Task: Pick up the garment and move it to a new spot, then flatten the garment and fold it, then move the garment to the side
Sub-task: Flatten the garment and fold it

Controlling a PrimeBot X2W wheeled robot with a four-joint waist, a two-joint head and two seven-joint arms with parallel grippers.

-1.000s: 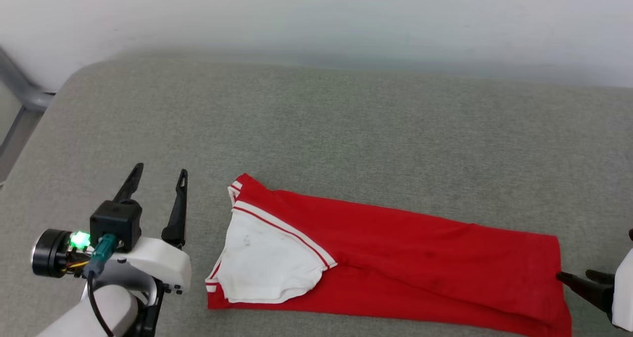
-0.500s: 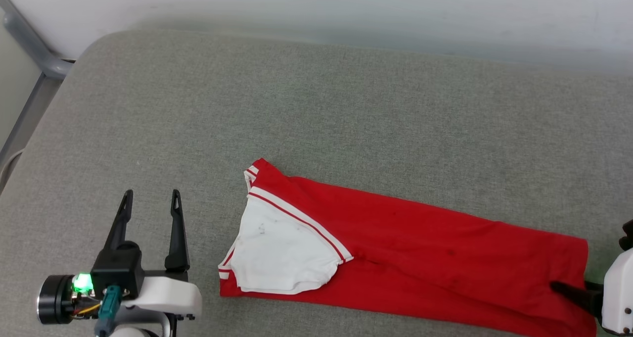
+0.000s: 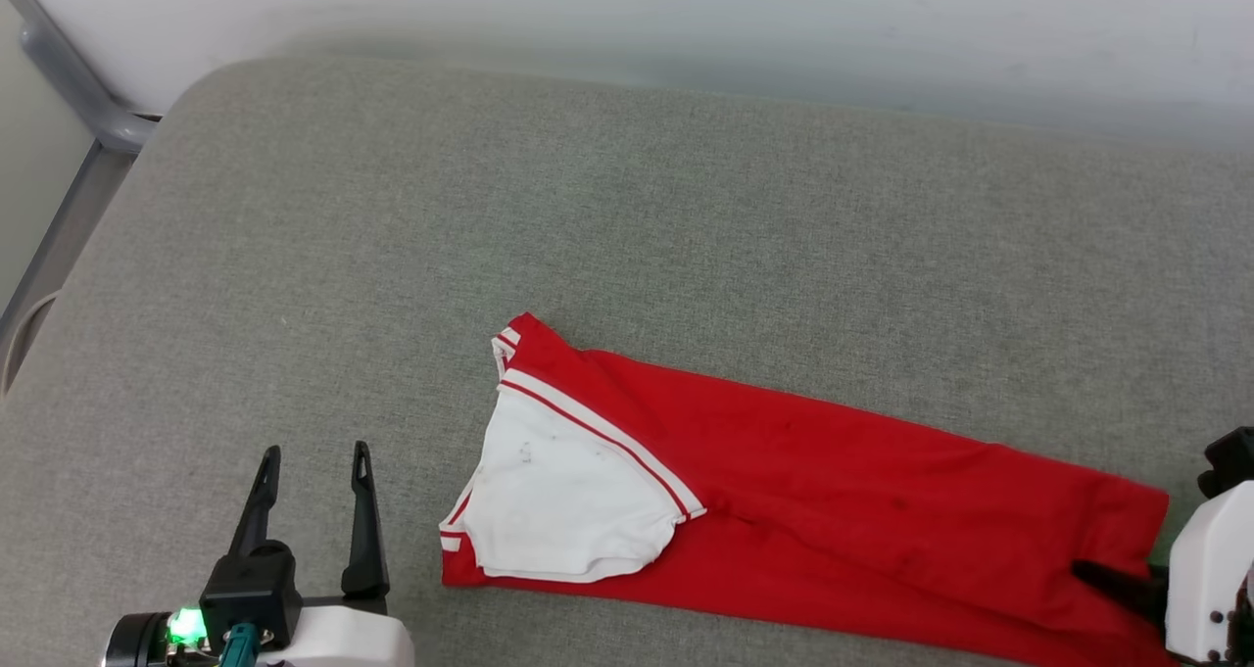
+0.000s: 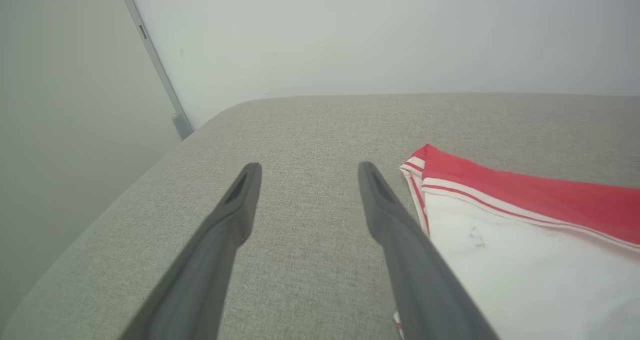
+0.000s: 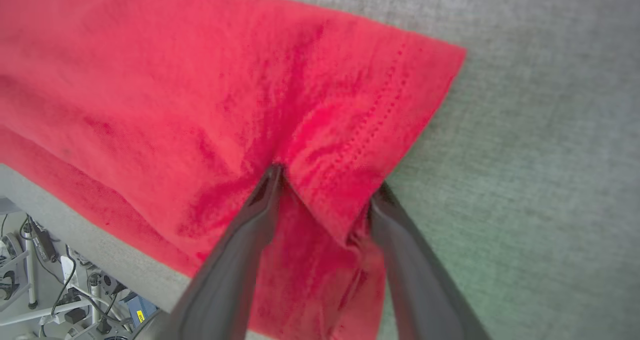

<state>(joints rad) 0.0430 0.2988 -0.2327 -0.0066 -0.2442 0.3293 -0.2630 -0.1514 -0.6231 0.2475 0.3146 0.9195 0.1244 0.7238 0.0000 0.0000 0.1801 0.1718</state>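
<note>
- Nearest are two grippers, each with two long dark fingers.
- The left gripper [image 3: 315, 450] is at the lower left of the head view, over bare cushion. Its jaws are spread wide with nothing between them. It is near the garment's sleeve end and apart from it. One green light [image 3: 184, 626] glows at its wrist.
- The right gripper [image 5: 327, 180] is at the lower right, at the garment's hem end. Its jaws stand apart and straddle the hem corner. One fingertip rests on the red cloth and the other is at the hem's edge. A ridge of cloth puckers up between them, and the jaws are not pressed together on it. In the head view one of its fingers [image 3: 1112, 581] lies on the cloth.
- Past the cushion's near edge, the right wrist view shows a floor with stands and cables [image 5: 50, 290].
- One garment [image 3: 833, 491] lies flat on the cushion, folded lengthways into a long red strip that slants down towards the right. One white sleeve [image 3: 568, 500] lies on top at its left end, edged by red-and-white striped trim.
- One grey fabric cushion [image 3: 627, 207] carries everything. Its rounded corner is at the far left.
- Farthest are one grey metal rail [image 3: 69, 89] at the upper left and one pale wall [image 3: 686, 1].
</note>
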